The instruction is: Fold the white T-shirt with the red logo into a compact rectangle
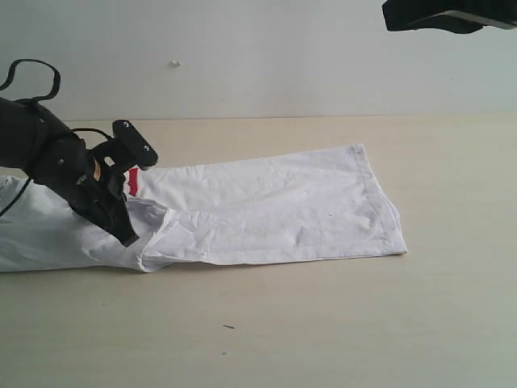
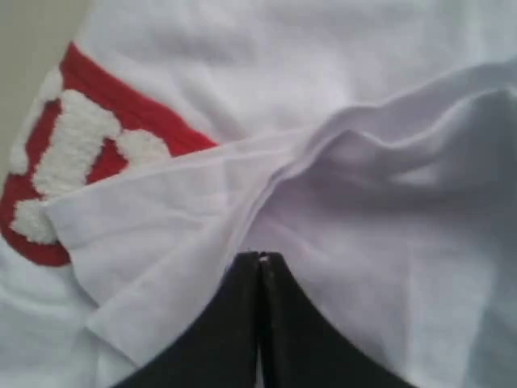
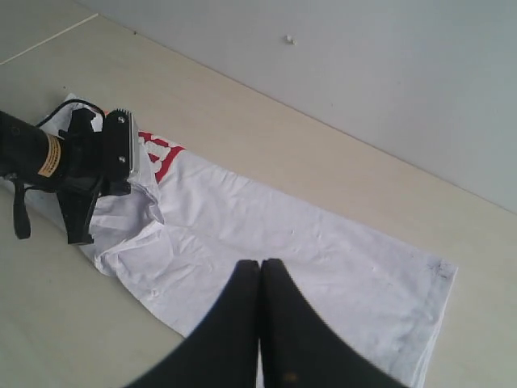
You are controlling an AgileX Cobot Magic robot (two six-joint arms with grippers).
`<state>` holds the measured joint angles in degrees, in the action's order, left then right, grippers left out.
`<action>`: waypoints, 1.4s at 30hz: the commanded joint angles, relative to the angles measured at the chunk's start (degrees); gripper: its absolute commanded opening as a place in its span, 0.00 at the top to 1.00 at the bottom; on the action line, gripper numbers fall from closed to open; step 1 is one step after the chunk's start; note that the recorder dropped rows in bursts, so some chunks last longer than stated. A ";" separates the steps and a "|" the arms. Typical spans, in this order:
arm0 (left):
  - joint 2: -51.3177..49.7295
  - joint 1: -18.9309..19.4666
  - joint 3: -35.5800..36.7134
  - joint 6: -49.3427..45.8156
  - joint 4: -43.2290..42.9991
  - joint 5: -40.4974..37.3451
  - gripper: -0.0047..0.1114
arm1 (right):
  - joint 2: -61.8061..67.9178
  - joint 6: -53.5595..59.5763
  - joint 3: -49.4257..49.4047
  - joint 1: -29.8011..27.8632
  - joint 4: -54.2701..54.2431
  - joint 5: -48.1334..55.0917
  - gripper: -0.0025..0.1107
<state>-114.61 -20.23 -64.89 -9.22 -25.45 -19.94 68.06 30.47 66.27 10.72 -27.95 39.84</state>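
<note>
The white T-shirt (image 1: 275, 210), a long wrinkled strip of soft cotton, lies across the pale matte surface (image 1: 323, 323). At left, the left gripper (image 1: 129, 237), black jaws closed, touches a raised fold beside the fuzzy red logo (image 2: 73, 153); whether it pinches cloth is unclear. The right gripper (image 3: 260, 263), closed and empty, hangs above.

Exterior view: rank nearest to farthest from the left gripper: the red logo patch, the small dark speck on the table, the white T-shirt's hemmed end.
From the left gripper:
1. The red logo patch, just beyond it on the white T-shirt.
2. The small dark speck, on the beige table nearer the camera.
3. The hemmed end, far right.
</note>
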 commanded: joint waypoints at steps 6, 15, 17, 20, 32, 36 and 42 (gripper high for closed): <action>-0.90 3.07 -1.50 2.10 -0.57 13.56 0.96 | -0.37 -0.14 -0.31 -0.04 -0.02 -0.11 0.98; 2.05 2.96 -2.78 8.13 2.64 10.40 0.96 | -0.37 -0.14 -0.31 -0.04 -0.02 -0.11 0.98; 5.64 1.82 -1.76 7.97 4.99 8.27 0.96 | -0.37 -0.14 -0.31 -0.04 -0.02 -0.11 0.98; 8.04 -1.69 0.25 4.41 7.90 4.66 0.96 | -0.37 -0.14 -0.31 -0.04 -0.02 0.10 0.98; 1.33 -9.82 5.72 -2.59 16.51 6.97 0.96 | -0.37 -0.24 -0.31 -0.04 -0.02 0.96 0.98; 0.98 -10.08 5.72 -2.59 16.51 6.97 0.96 | -0.37 -0.24 -0.31 -0.04 -0.02 0.96 0.98; 5.16 -9.45 5.72 -2.46 16.51 6.39 0.96 | -0.37 -0.22 -0.31 -0.04 -0.02 1.34 0.98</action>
<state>-112.04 -29.92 -59.25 -11.76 -9.37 -13.67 68.06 30.36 66.27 10.72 -27.95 40.94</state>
